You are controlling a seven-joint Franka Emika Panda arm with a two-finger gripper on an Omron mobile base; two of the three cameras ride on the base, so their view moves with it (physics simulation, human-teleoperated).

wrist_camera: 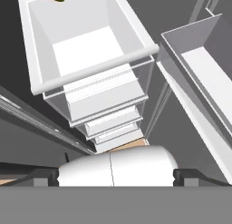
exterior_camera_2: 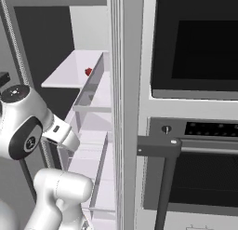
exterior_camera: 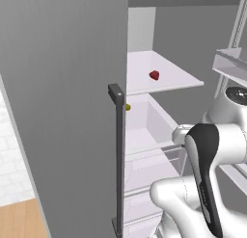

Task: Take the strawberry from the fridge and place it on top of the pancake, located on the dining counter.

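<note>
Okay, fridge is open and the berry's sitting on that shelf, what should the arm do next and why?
Probably raise the hand and reach toward the strawberry on the white shelf. The open gripper holds nothing and points down at the clear drawer below that shelf, so it likely needs to lift and aim higher before closing.
</note>
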